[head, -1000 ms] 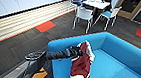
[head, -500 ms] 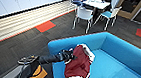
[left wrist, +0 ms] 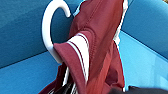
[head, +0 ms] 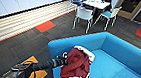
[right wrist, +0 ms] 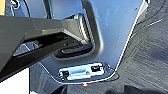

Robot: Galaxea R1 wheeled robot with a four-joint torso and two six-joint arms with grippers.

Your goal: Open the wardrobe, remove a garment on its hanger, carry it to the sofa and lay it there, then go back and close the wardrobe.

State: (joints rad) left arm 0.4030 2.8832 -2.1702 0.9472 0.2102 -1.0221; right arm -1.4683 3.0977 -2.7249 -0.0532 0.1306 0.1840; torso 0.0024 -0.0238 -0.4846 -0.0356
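Jacket (head: 77,64) is on the sofa (head: 120,50), spread over the seat at the end nearest you, beside the sofa's left arm. You can see its maroon body crumpled across the cushion, 1 white sleeve curling along the top toward the backrest and more white cloth hanging at the seat's front edge.

Your left arm comes in low from the left and reaches over the sofa's arm, with the left gripper (head: 65,58) right at the jacket's collar end. In the left wrist view the jacket (left wrist: 97,50) fills the middle, its striped collar folded over, and the white hook of the hanger (left wrist: 51,32) curves up against the blue upholstery (left wrist: 22,32). You cannot tell from either view whether the left gripper is pinching the hanger or has let go; the fingers are hidden under the cloth.

Your right wrist view looks at the robot's own grey body and dark carpet (right wrist: 150,57); whether the right gripper is spread or pressed together cannot be told.

Beyond the sofa stand a white table (head: 96,3) and white chairs (head: 85,14) with blue seats, well apart from it, on dark carpet with an orange patch (head: 45,26).
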